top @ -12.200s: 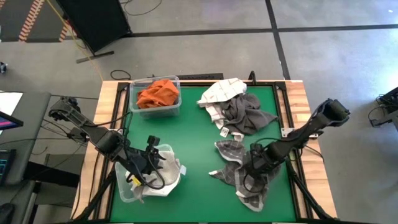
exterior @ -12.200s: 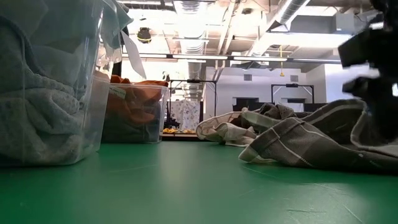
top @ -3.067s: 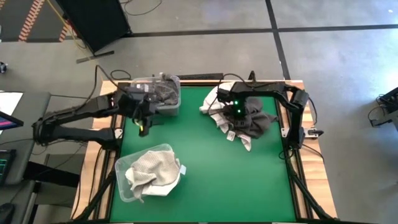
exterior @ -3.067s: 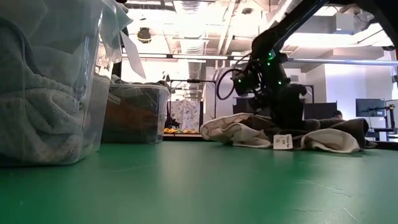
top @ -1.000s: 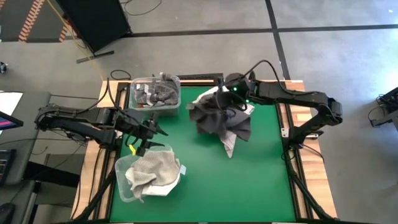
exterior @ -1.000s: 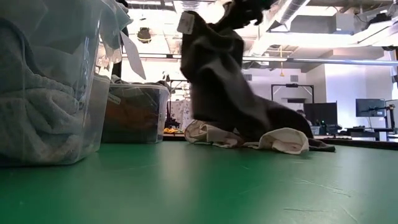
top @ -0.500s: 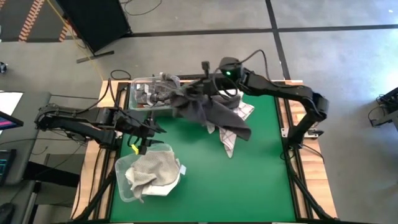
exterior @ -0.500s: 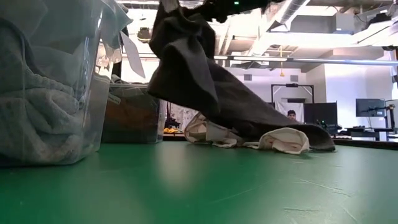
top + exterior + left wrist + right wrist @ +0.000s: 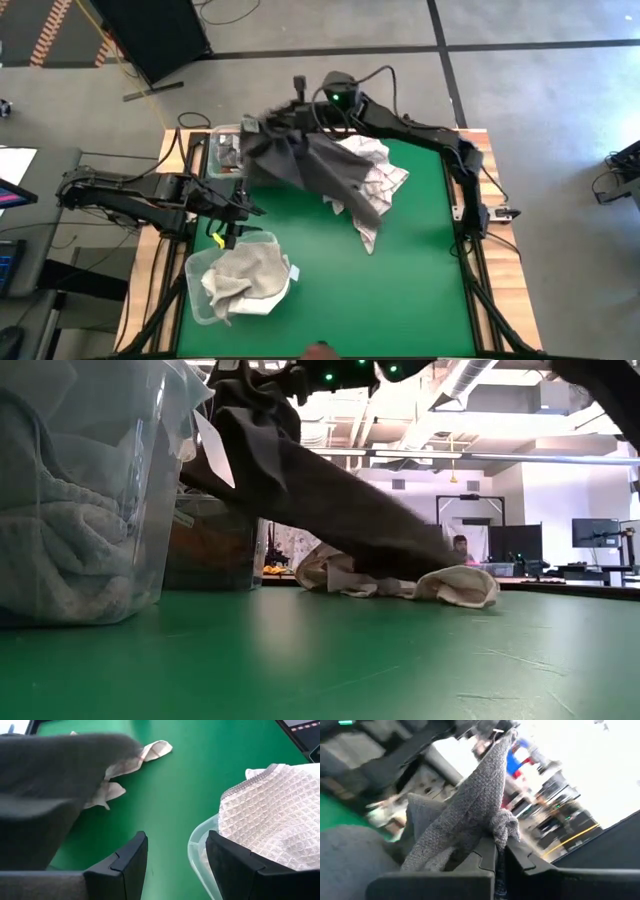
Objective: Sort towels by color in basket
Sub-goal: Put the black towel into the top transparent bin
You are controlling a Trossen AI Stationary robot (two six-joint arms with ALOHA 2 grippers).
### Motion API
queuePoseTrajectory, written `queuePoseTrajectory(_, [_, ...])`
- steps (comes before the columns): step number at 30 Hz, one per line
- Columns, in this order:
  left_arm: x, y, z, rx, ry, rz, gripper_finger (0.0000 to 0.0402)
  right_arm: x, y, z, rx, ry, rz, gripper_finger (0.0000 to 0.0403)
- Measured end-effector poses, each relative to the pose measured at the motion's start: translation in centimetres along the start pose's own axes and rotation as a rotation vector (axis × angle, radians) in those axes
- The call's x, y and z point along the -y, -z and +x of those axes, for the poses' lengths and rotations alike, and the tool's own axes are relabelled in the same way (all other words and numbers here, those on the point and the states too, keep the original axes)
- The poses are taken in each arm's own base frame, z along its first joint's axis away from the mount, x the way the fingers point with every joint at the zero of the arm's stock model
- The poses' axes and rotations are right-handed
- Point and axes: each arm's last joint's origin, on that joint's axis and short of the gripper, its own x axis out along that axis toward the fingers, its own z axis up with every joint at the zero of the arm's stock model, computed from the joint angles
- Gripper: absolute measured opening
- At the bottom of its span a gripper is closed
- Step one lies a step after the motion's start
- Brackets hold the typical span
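My right gripper (image 9: 285,112) is shut on a dark grey towel (image 9: 315,165) and stands high over the far-left clear bin (image 9: 226,152). The towel slants down from it across the table; its lower end (image 9: 420,560) lies on a checked and cream towel heap (image 9: 378,172). My left gripper (image 9: 236,214) hovers open by the near-left bin (image 9: 205,300), its fingers empty. That bin holds a cream waffle towel (image 9: 280,805). My right gripper pinches a bunched fold of the dark grey towel's upper end (image 9: 502,827) between its two shut fingers, which point about level toward the table's far left. The cloth hangs and slants below the hold, its lower part still on the towel heap.
The checked and cream towels (image 9: 345,575) lie at the table's far middle, a pale corner (image 9: 156,749) sticking out. The far-left bin (image 9: 215,545) holds dark cloth over orange. Green tabletop (image 9: 400,290) lies bare at the near right.
My right gripper has swung toward the table's far left and well upward, turning more level, with the dark grey towel. The towel's upper end has gone from above the heap to over the far-left bin; its lower end has stayed on the heap, so it now slants.
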Motion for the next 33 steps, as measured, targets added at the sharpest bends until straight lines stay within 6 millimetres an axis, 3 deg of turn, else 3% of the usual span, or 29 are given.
queuePoseTrajectory(7, [-0.1, 0.1, 0.0, -0.017, -0.053, -0.029, 0.0193, 2.4, 1.0, 1.1, 0.131, 0.110, -0.034, 0.0033])
queuePoseTrajectory(13, [-0.6, 1.1, -1.0, -0.089, -0.243, -0.088, 0.0193, 2.6, 4.2, 1.9, 0.162, 0.086, 0.033, 0.0033])
queuePoseTrajectory(19, [-0.9, 1.2, -2.2, -0.049, -0.325, -0.142, 0.0193, 0.5, 9.4, 3.8, 0.108, -0.002, 0.136, 0.0034])
queuePoseTrajectory(24, [-1.2, 1.3, -2.7, -0.043, -0.428, -0.161, 0.0193, -1.4, 12.3, 4.9, 0.086, -0.083, 0.227, 0.0035])
queuePoseTrajectory(28, [-1.5, 1.3, -2.6, -0.068, -0.553, -0.125, 0.0193, -2.8, 13.7, 5.4, 0.069, -0.170, 0.307, 0.0035])
queuePoseTrajectory(33, [-1.9, 1.2, -1.8, -0.137, -0.648, -0.031, 0.0193, -4.2, 13.8, 5.7, 0.013, -0.253, 0.336, 0.0036])
